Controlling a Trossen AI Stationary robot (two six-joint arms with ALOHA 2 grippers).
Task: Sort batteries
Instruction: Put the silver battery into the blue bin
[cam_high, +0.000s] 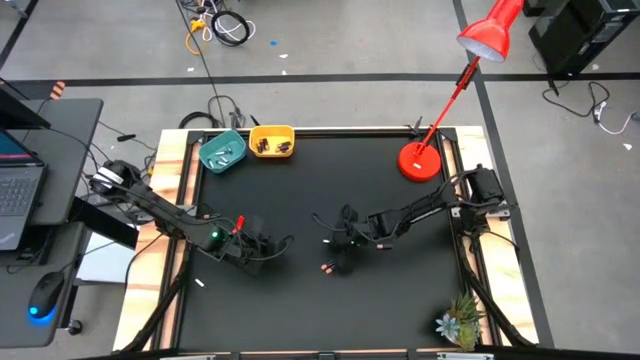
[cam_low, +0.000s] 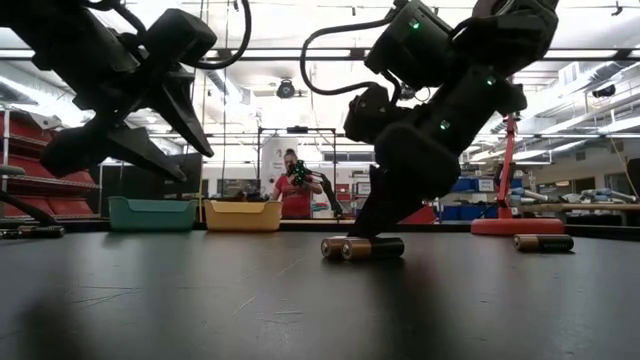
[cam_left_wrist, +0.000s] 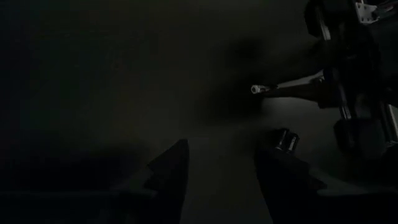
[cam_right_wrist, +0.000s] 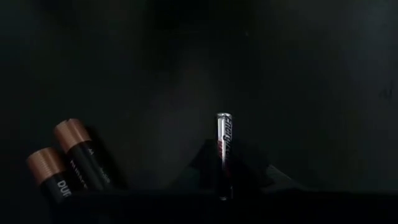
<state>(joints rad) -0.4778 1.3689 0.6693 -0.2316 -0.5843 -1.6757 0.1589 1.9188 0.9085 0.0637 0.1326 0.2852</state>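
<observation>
Fingers of the right gripper (cam_right_wrist: 224, 186) are pinched shut on a thin silver battery (cam_right_wrist: 224, 140), and its long side points straight out past the fingertips. Two dark batteries with copper ends (cam_right_wrist: 71, 163) lie side by side on the black bench (cam_high: 330, 190), just beside this gripper. The teal bowl (cam_high: 222, 152) and the yellow bowl (cam_high: 272, 141) sit well apart from it, at the far edge. The left gripper (cam_left_wrist: 221, 168) hangs open, empty, near the dark batteries.
</observation>
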